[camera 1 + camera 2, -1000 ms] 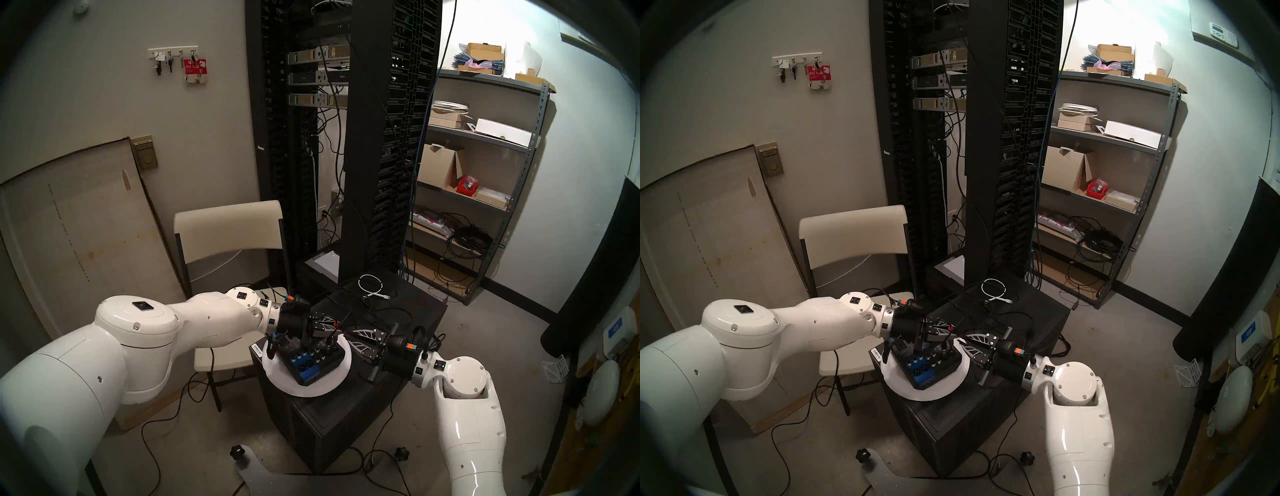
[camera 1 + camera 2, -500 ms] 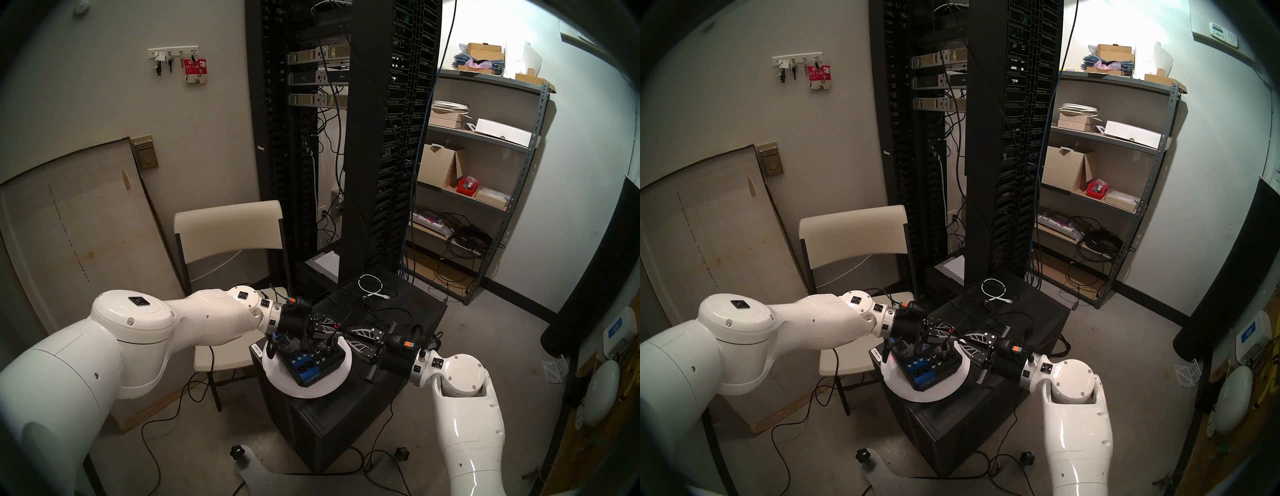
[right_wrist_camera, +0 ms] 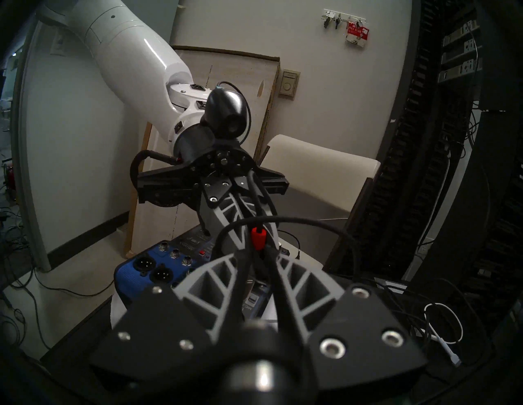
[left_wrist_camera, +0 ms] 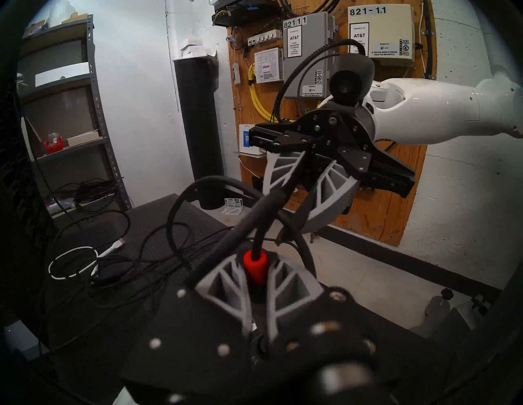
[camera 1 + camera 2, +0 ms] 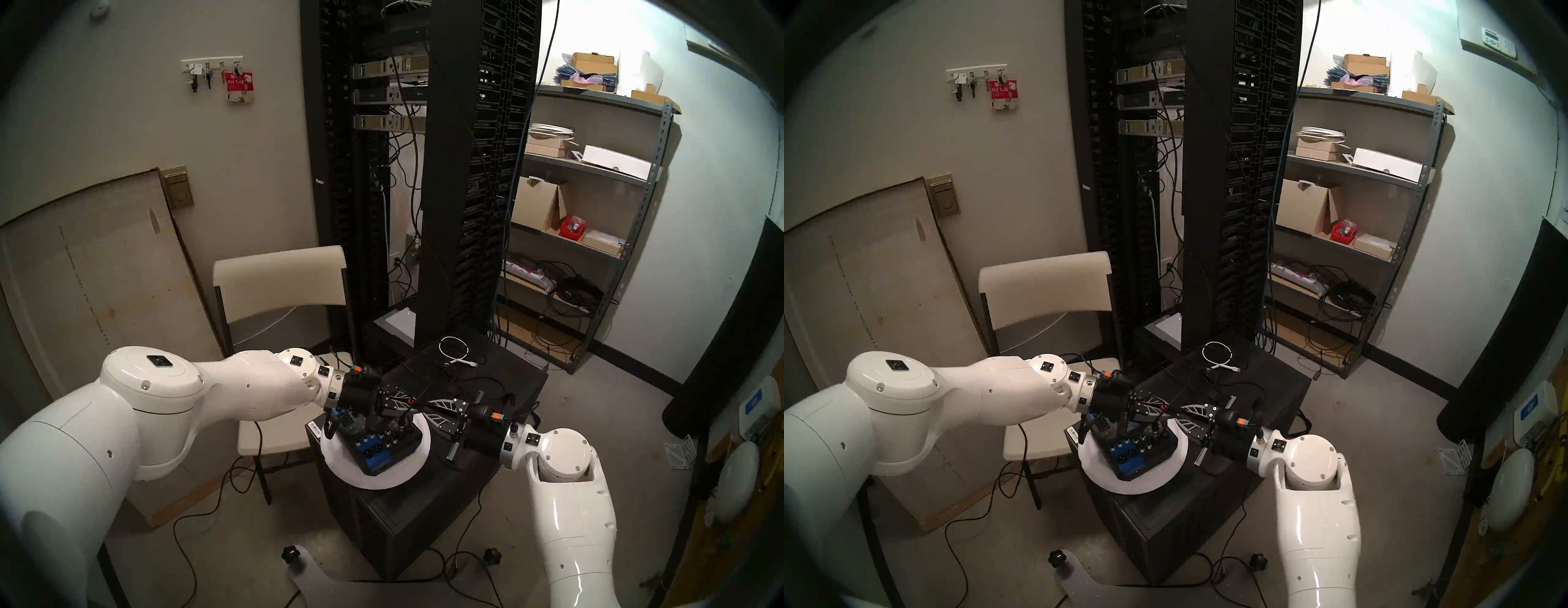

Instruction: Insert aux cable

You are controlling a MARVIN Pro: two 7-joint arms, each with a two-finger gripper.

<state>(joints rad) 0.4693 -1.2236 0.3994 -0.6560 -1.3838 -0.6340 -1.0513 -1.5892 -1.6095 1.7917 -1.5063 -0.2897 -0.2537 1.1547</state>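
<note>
The aux cable plug, black with a red band, sits pinched between the grey fingers of my left gripper, which is shut on it. Its metal tip is hidden. In the head view the red band hovers above the far side of the blue and black audio mixer. My right gripper faces the left one, fingertips almost meeting it. In the right wrist view its fingers close in on a stretch of black cable just short of the red band.
The mixer rests on a white round disc on a black cabinet. A second black plug stands in the mixer. Loose black cables and a white coiled cable lie behind. A chair, server rack and shelves surround.
The right wrist has crept slightly closer to the left gripper. The left arm's elbow has swung left. The red-banded plug stays in the left fingers, barely moved.
</note>
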